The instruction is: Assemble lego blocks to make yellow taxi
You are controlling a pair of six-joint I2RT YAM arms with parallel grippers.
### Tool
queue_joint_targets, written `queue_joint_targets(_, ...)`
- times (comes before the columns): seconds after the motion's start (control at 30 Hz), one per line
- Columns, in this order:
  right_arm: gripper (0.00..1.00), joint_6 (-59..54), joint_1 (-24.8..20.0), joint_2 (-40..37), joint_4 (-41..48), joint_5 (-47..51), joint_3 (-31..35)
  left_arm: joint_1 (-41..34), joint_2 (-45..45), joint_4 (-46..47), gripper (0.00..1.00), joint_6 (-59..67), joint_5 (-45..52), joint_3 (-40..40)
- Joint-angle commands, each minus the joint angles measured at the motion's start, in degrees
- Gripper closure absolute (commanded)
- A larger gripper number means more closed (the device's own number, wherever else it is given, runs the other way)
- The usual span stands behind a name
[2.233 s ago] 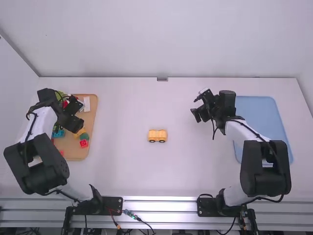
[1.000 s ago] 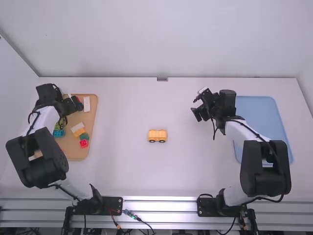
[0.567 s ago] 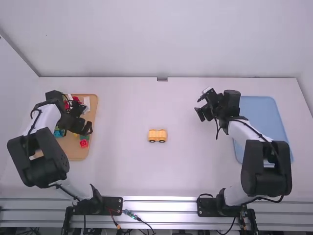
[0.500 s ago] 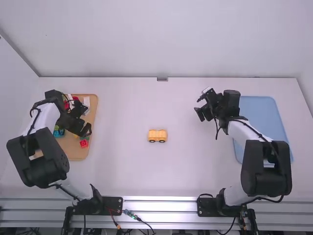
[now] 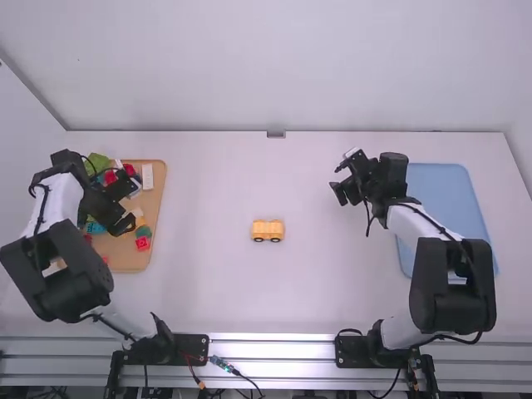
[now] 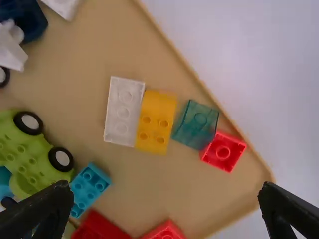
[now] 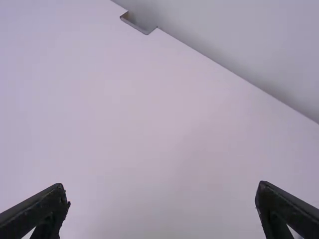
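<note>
Two trays are lying on one white table (image 5: 233, 291), and two grippers are standing above it. The tan tray (image 5: 125, 259) is serving as the place reference. One yellow wheeled piece (image 5: 268, 230) is standing to the right of the tan tray, well apart from it, and is presenting two dark wheels. One blue tray (image 5: 445, 187) is lying farther right of the tan tray. The left gripper (image 5: 125, 223) is hovering over the tan tray; its two fingers are standing wide apart. The right gripper (image 5: 342, 196) is hovering to the right of the tan tray, well apart from it, and its two fingers are likewise holding a wide gap. On the tan tray, one white block (image 6: 124, 112) and one yellow block (image 6: 156, 122) are lying side by side, touching. One clear teal block (image 6: 196, 124) is lying beside that pair, and one small red block (image 6: 223, 152) is touching it near the tan tray's edge. One light-blue block (image 6: 89, 189), one dark-blue block (image 6: 27, 20) and one green wheeled piece (image 6: 25, 149), presenting two wheels, are also resting on the tan tray.
</note>
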State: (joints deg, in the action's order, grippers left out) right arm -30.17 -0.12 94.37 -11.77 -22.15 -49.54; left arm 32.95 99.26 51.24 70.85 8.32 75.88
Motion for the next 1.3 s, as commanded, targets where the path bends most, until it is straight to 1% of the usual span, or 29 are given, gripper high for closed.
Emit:
queue_joint_targets(0.0, 0.01, 0.4, 0.1, -1.2, 0.2, -0.5, -1.1, 1.1, 0.3, -1.4, 0.01, 2.9, 0.1, -2.0)
queue_joint_targets(0.17, 0.01, 0.4, 0.0, -1.2, 0.2, -0.5, -1.1, 2.7, 1.1, -7.1, 0.01, 3.1, -0.5, -6.5)
queue_joint_targets(0.37, 0.01, 0.4, 0.2, -1.2, 0.2, -0.5, -1.1, 2.6, 3.6, -11.8, 0.0, 3.1, -2.8, -9.2)
queue_joint_targets(0.63, 0.01, 0.4, 0.0, -1.2, 0.2, -0.5, -1.1, 2.6, 5.0, -13.2, 0.14, 3.1, -2.1, -9.7)
queue_joint_targets(0.67, 0.01, 0.4, -0.2, -1.2, 0.2, -0.5, -1.1, 2.6, 5.0, -13.4, 0.17, 3.1, -1.2, -9.7)
queue_joint_targets(0.73, 0.01, 0.4, -0.3, -1.2, 0.3, -0.5, -1.1, 2.6, 5.0, -14.3, 0.26, 3.1, -0.2, -9.7)
queue_joint_targets(0.8, 0.01, 0.4, -0.2, -1.2, 0.3, -0.5, -1.1, 2.7, 5.0, -14.6, 0.3, 3.1, 1.2, -9.7)
queue_joint_targets(1.13, 0.01, 0.4, -0.3, -1.2, 0.8, -0.5, -1.1, 2.7, 7.0, -15.1, 0.29, 2.8, 2.6, -9.7)
queue_joint_targets(1.27, 0.01, 0.4, -0.2, -1.2, 0.9, -0.5, -1.1, 2.7, 8.6, -16.9, 0.32, 2.0, 2.9, -9.7)
